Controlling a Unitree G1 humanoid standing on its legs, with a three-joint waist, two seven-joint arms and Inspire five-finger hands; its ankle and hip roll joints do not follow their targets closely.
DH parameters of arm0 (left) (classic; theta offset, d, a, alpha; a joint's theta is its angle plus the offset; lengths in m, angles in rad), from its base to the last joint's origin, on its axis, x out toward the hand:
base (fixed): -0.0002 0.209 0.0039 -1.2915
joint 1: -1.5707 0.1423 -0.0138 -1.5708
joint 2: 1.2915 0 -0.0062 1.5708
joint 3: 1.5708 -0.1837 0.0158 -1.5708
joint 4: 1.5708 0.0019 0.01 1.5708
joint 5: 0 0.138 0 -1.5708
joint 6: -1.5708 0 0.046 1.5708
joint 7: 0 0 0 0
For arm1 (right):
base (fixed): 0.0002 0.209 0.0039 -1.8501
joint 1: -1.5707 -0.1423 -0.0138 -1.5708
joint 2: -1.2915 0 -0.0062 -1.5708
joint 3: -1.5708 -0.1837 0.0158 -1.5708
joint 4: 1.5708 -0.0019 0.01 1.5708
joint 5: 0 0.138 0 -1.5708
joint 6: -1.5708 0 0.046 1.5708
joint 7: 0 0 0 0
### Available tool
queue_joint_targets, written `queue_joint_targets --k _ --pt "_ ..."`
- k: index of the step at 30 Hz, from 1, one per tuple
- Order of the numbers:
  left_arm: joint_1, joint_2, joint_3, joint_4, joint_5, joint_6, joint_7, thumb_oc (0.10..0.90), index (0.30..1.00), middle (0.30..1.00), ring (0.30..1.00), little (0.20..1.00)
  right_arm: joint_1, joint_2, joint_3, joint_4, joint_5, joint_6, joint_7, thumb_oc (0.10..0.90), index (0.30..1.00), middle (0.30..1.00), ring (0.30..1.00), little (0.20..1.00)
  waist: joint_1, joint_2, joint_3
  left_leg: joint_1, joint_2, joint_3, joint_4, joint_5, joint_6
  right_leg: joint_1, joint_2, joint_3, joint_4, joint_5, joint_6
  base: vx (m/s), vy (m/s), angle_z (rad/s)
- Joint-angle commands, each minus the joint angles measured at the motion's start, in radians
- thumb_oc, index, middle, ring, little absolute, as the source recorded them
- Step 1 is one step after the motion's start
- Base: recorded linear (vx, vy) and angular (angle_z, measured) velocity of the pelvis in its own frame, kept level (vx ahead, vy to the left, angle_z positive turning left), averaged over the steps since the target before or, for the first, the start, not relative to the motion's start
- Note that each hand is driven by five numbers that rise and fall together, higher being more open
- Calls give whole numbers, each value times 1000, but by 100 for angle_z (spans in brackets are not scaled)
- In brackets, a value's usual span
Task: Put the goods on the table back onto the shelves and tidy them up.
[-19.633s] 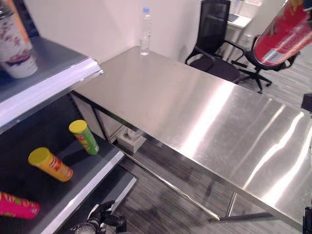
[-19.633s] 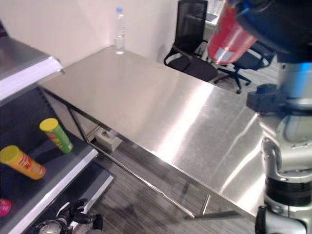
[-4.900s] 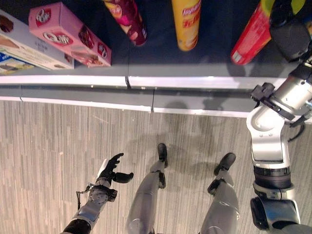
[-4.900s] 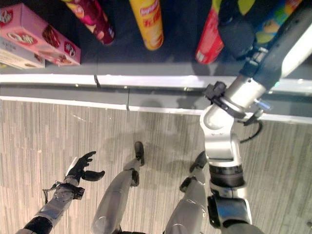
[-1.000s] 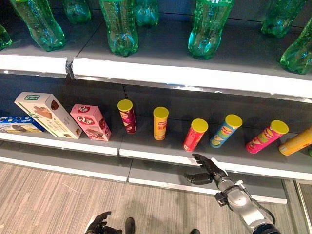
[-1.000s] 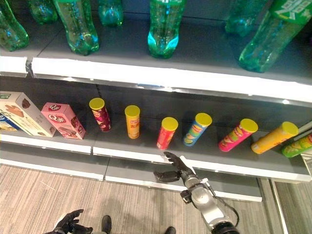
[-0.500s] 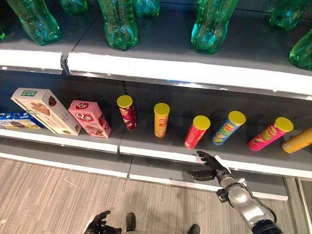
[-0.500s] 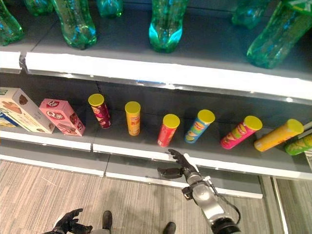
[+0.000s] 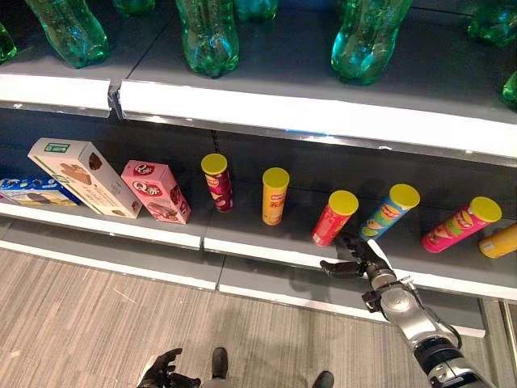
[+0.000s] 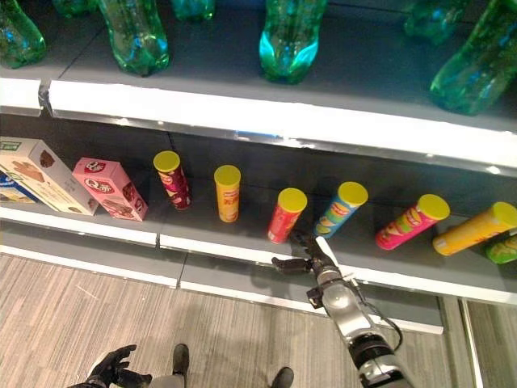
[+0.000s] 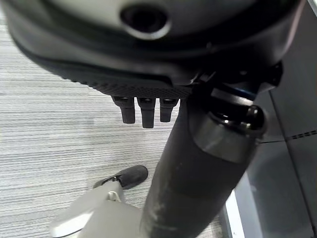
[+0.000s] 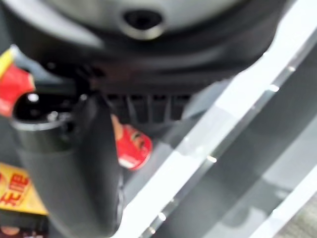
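Your right hand (image 9: 361,257) is hovering at the near edge of the lower shelf (image 9: 266,252), fingers loosely spread and thumb out, gripping nothing. It is sitting just near-side of the red can (image 9: 334,217) and the blue can (image 9: 390,211), not touching either as far as you can see.

You are looking at a row of chip cans standing on that shelf, yellow lids toward you: a maroon can (image 9: 216,181) at the left, then a yellow can (image 9: 275,195), the red one, the blue one, a pink can (image 9: 461,225), and an orange can (image 9: 498,241) standing at the far right. In the right eye view a green can (image 10: 503,247) is showing past the orange one.

Left of the cans, a pink box (image 9: 155,191) is standing beside a white box (image 9: 83,176), with a blue box (image 9: 32,196) lying flat further left.

Green bottles (image 9: 209,34) are standing on the upper shelf (image 9: 307,117).

Your left hand (image 9: 165,373) is hanging low over the striped floor (image 9: 81,323), fingers relaxed and holding nothing.
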Motion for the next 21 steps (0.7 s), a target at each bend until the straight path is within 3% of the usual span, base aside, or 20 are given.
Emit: queue_joint_targets --k 1,17,21 --pt "-37 72 -39 23 -36 -41 26 800 900 900 900 900 -130 -46 -2 25 20 -55 -44 800 900 900 900 900 36 -6 -3 29 49 40 3 -46 -63 39 -101 -2 45 -6 90 0 0 0" --pt "-35 65 -29 50 -31 -36 33 800 900 900 900 900 -118 -56 -4 21 -40 -47 -66 800 900 900 900 900 30 -12 0 39 49 41 3 -52 -61 46 -100 1 48 -10 90 0 0 0" --pt "-42 59 -6 75 -23 -31 42 800 900 900 900 900 -50 -94 -55 -146 -61 -57 -75 800 900 900 900 900 4 -22 0 37 43 53 3 -39 -53 35 -109 1 50 8 84 -54 23 0"
